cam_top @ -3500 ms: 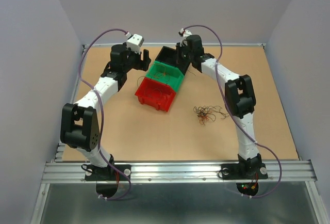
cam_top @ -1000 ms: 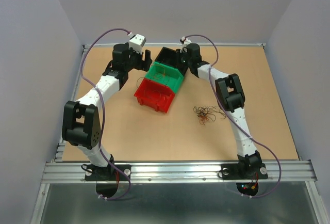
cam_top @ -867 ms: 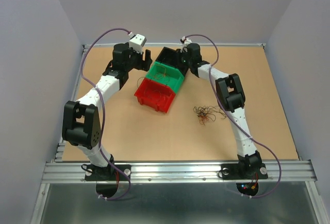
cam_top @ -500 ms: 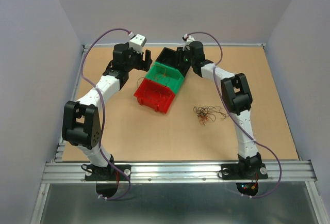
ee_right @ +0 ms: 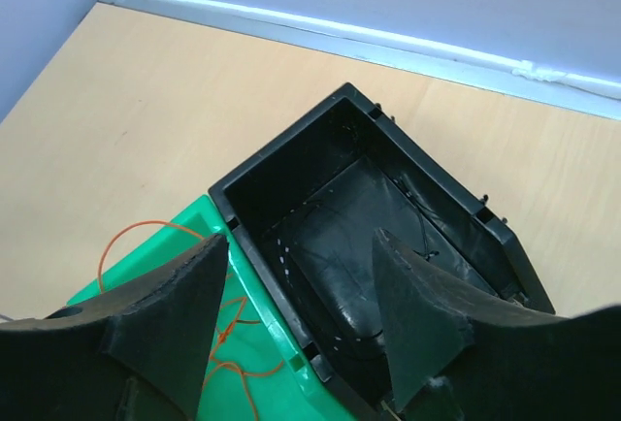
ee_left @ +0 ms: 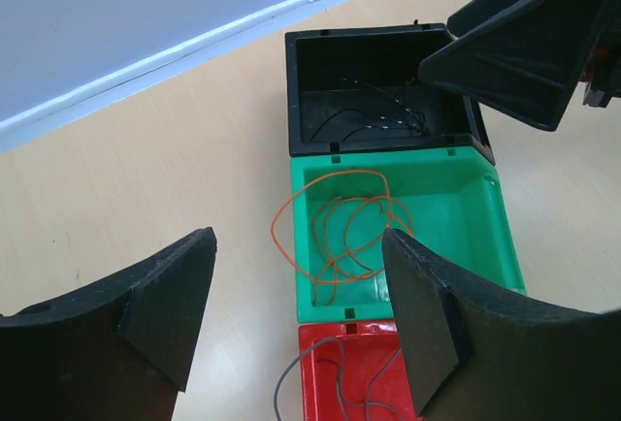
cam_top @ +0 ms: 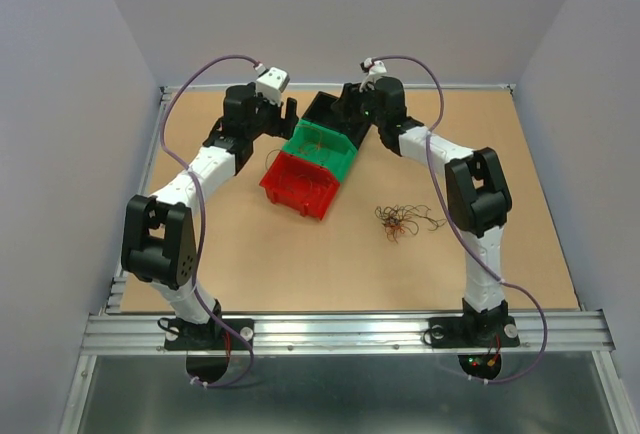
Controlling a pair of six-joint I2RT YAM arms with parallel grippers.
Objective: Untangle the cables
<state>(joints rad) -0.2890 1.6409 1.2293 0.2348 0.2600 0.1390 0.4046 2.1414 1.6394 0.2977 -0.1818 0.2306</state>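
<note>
The cables [cam_top: 403, 221] lie as a small tangle of dark, red and orange loops on the table, right of the bins, with neither gripper near them. My right gripper [cam_top: 350, 106] [ee_right: 296, 295] hangs open above the black bin [cam_top: 325, 106] [ee_right: 281, 159], nothing between its fingers. Thin dark wires [ee_right: 417, 217] [ee_left: 383, 115] lie on that bin's floor. My left gripper [cam_top: 287, 114] [ee_left: 296, 314] is wide open and empty above the green bin [ee_left: 456, 217]. An orange wire [ee_left: 274, 231] loops in the green bin and over its left rim.
Three bins stand in a diagonal row: black at the back, green [cam_top: 322, 146] in the middle, red [cam_top: 300, 182] [ee_left: 315, 336] nearest. A grey wire [ee_left: 278, 391] hangs out of the red bin. The right finger [ee_left: 524, 43] shows in the left wrist view.
My right gripper has opened and drawn up and back from the black bin, its elbow swinging right. The left arm has barely moved.
</note>
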